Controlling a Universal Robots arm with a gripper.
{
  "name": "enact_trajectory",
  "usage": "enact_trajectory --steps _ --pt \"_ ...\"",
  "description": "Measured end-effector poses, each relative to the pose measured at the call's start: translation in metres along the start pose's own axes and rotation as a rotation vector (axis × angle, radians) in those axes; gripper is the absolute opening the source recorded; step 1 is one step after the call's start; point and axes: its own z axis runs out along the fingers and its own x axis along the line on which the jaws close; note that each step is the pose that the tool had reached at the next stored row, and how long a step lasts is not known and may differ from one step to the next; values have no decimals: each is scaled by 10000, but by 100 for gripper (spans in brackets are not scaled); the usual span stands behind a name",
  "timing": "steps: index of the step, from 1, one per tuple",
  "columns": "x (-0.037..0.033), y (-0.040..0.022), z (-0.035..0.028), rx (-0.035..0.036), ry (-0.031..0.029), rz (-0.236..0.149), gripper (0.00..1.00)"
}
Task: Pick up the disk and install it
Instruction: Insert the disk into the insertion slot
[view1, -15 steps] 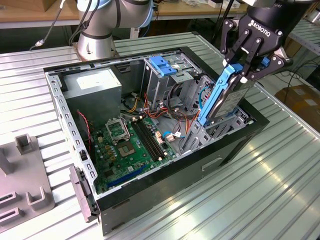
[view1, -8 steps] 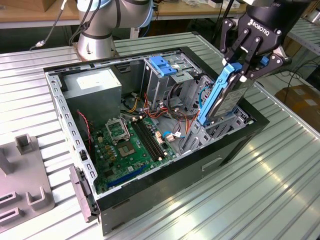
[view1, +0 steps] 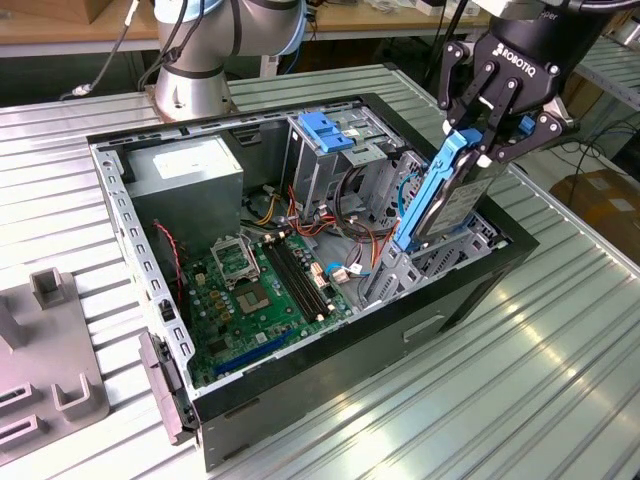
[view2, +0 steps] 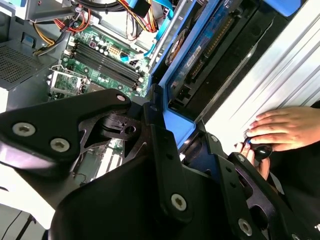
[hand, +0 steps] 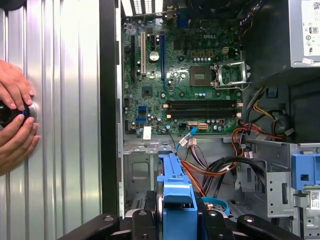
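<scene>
Lying open on the bench (view1: 560, 380), the computer case (view1: 330, 365) shows its motherboard (view1: 260, 290) at the exterior view's left. Rightward, the end effector (view1: 482, 142) grips the disk (view1: 458, 195) on edge, tilted, likely to slide into the bay (view1: 455, 252).

The arm (view1: 195, 55) has its base at the exterior view's upper left; its wrist (view1: 545, 25) enters from the upper right; the black hand (view1: 482, 150) points downward, slightly tilted, clamped on the upper end of the disk (view1: 440, 200).
</scene>
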Motion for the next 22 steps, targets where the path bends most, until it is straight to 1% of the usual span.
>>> enact_trajectory --steps 15,19,22 --pt "3 -3 119 -2 6 1 37" --pt "3 -6 122 -1 0 0 37" --pt "4 -10 106 -1 -8 -1 37"
